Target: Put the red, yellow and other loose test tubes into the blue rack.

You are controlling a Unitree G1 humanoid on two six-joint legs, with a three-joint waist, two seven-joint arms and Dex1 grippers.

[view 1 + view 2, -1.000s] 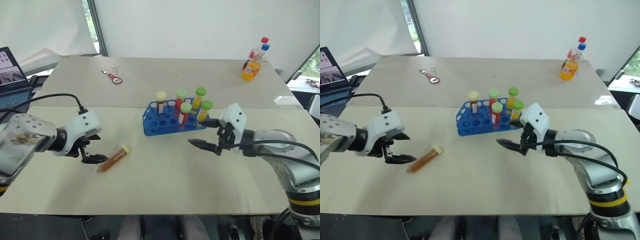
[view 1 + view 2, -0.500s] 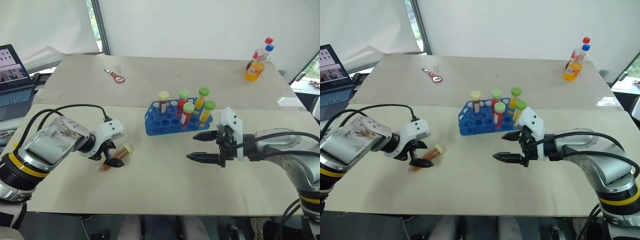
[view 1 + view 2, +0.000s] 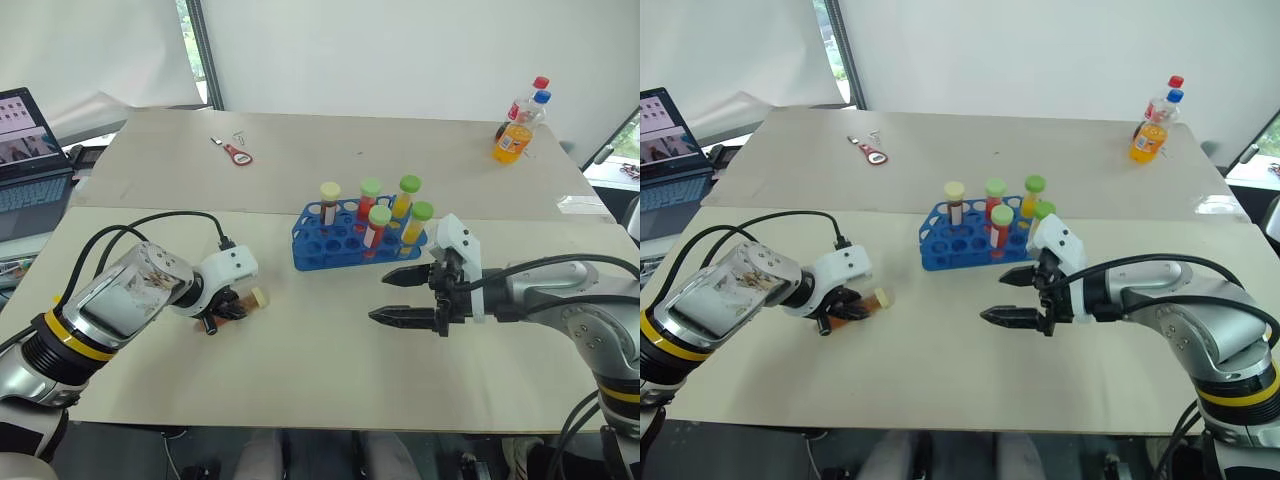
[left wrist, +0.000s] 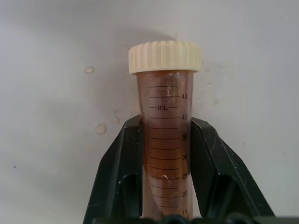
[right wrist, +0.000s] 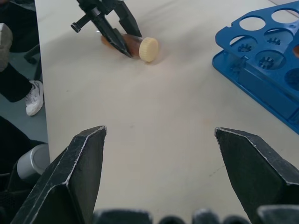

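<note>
Lying flat on the pale matte table (image 3: 330, 390), the brown-filled clear plastic test tube with a ribbed cream screw cap (image 4: 164, 135) is pinched at mid-body by the left gripper (image 3: 226, 310), black fingers (image 4: 119, 172) pressed against both its sides. Bare tabletop lies open between it and the bright blue plastic rack with round holes (image 3: 330, 243), where five capped tubes (image 3: 379, 228) stand upright. Near the rack's right end the right gripper (image 3: 402, 295) hovers, jaws spread wide, empty. An orange soda bottle (image 3: 510, 136) stands near the far edge, well apart; the small red object (image 3: 236, 153), possibly a tool, lies far left.
</note>
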